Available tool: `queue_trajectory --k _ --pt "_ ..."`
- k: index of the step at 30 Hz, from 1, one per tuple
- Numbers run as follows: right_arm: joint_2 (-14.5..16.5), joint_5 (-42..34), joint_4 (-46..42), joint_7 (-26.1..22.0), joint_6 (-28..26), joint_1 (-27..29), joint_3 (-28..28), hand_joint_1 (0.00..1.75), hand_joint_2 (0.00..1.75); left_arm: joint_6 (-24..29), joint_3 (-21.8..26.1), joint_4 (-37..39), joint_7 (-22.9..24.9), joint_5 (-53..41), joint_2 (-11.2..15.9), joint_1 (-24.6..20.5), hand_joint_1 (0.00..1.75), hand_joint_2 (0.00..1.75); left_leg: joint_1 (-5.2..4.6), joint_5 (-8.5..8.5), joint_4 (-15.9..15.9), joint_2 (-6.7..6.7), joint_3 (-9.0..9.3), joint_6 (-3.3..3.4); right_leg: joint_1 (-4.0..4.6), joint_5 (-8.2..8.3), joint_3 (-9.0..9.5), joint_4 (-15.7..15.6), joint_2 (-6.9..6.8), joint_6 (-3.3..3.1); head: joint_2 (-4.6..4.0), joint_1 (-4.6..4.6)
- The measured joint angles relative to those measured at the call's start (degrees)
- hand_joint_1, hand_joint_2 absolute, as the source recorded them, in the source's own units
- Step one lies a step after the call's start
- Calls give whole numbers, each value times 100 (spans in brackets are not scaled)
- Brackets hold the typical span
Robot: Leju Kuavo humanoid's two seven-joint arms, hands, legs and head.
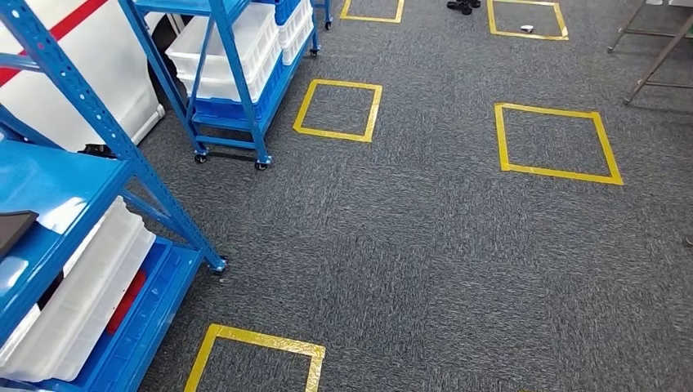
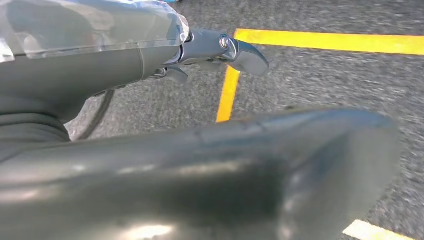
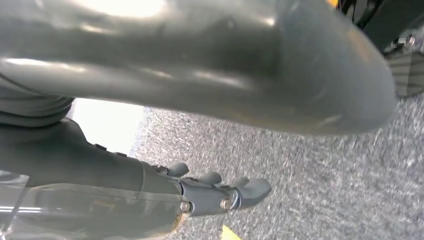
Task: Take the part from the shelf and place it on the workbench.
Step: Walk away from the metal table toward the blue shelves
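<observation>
Head view, floor and storage: two blue shelf racks on a grey carpet. Near rack [image 1: 106, 155] at the left edge, one dark flat item [image 1: 15, 229] lying on its upper blue shelf (possibly the part; too little of it shows to be sure), one white bin [image 1: 86, 302] on the level below, with a red patch beside it. Far rack [image 1: 233, 82] on castors, two stacks of white bins [image 1: 233, 49] on blue trays. Yellow tape squares [image 1: 339, 109] on the carpet: five counted, two of them cut off by the frame edge. Grey metal stand legs [image 1: 654, 57] at the upper right.

Left wrist view: left hand [image 2: 220, 50] over carpet and yellow tape lines, fingers extended and apart, nothing between them.

Right wrist view: right hand [image 3: 220, 192] over carpet, fingers likewise extended and loosely spread, holding nothing
</observation>
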Motion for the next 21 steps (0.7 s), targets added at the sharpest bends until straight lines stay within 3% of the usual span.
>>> queue_trajectory --k 2,4,6,7,8,10,12,13,15,17,19,21 --pt "-29 -9 -2 0 -38 1 0 0 0 -21 1 2 13 -13 -34 -6 0 0 47 90 -121 -126 48 28 -17 -187 -87 254 283 59 0 0" --pt "-65 -5 -2 -11 -58 29 0 0 0 -40 2 3 39 4 -88 -36 0 0 69 132 -152 -257 42 42 -52 -557 -406 943 609 109 0 0" --pt "-114 31 -2 -25 -40 52 0 0 0 -39 12 3 66 43 -147 -44 0 0 79 140 -137 -402 29 40 -84 -732 -688 1512 683 150 0 0" --pt "-143 51 -2 -29 -25 60 0 0 0 -32 21 3 78 66 -177 -37 0 0 89 136 -119 -479 29 30 -101 -646 -697 1506 693 171 0 0" --pt "-172 65 -3 -32 -10 62 0 0 0 -25 30 3 87 80 -205 -31 0 0 106 126 -91 -557 29 11 -122 -453 -596 1266 712 193 0 0" --pt "-212 74 -3 -37 14 67 0 0 0 -15 42 3 99 101 -249 -25 0 0 139 86 -6 -701 1 -55 -170 -59 -252 496 901 245 0 1" --pt "-228 76 -3 -44 30 65 1 0 0 -7 46 3 102 108 -263 -32 0 0 145 54 73 -807 -60 -132 -185 65 -86 90 1082 217 0 -2" --pt "-234 78 -3 -46 33 62 1 0 0 -4 49 3 102 111 -265 -33 0 0 145 55 84 -855 -91 -167 -167 42 -87 79 1104 176 0 -3" --pt "-241 101 -4 -42 35 53 3 0 0 1 68 3 101 137 -272 -20 0 0 161 67 86 -923 -122 -229 -149 64 -93 66 981 78 0 -4" --pt "-251 150 -4 -14 52 52 6 0 0 17 111 3 91 185 -289 -6 0 0 160 -65 285 -733 -214 -271 -142 77 -93 47 852 -7 0 -4" --pt "-259 181 -4 34 80 65 9 0 0 48 144 3 73 219 -304 -16 0 0 151 -435 953 -431 -520 -288 -114 73 -103 40 707 -60 0 -4" --pt "-260 185 -4 64 110 74 11 0 0 81 157 3 47 231 -311 -19 0 0 155 -735 1692 -340 -863 -286 -70 62 -110 41 550 -84 0 -4"
